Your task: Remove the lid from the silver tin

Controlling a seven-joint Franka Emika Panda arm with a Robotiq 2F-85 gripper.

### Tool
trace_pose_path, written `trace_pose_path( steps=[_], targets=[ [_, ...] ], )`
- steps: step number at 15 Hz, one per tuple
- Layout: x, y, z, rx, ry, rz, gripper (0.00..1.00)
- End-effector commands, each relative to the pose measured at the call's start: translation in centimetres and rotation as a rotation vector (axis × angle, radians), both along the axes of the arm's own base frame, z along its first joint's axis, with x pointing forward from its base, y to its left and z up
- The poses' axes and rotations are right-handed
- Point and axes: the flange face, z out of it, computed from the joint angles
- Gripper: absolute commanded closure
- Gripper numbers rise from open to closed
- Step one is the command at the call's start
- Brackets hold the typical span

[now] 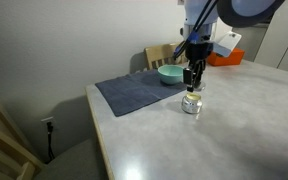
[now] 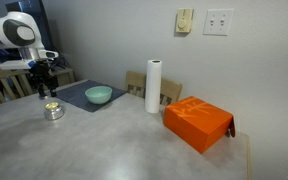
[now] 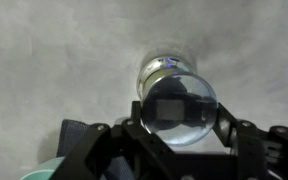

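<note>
Teal bowl [image 2: 98, 95] sits on a grey mat [image 1: 129, 95]; paper roll [image 2: 153, 85] stands near an orange box [image 2: 197, 122]

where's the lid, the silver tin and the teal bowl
lid [image 3: 179, 112]: wrist view, centre of its shiny face
silver tin [image 2: 53, 114]: an exterior view, its side wall
teal bowl [image 2: 98, 96]: an exterior view, its outer wall

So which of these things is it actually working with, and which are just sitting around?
Part of the job:
silver tin
lid, held up in the pincer

Just lying about:
teal bowl
dark mat
orange box
paper towel roll
</note>
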Motion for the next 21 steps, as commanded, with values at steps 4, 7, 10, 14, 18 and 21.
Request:
trace_pose_path(
  steps=[4, 7, 10, 14, 18, 21],
  targets=[
    [-2.4, -6.2, 4.4, 0.009, -0.079, -0.123, 0.56],
    [-2.4, -9.7, 4.8, 0.038, -0.09, -0.173, 0.56],
    [-1.6, -12.8, 3.9, 0.045, -0.079, -0.214, 0.56],
    [0.1, -15.1, 0.9, 0.03, -0.032, -0.229, 0.56],
    [1.0, -14.7, -2.7, 0.023, -0.001, -0.148, 0.56],
    [1.5, -13.6, -4.8, 0.026, 0.011, -0.086, 0.56]
  ],
)
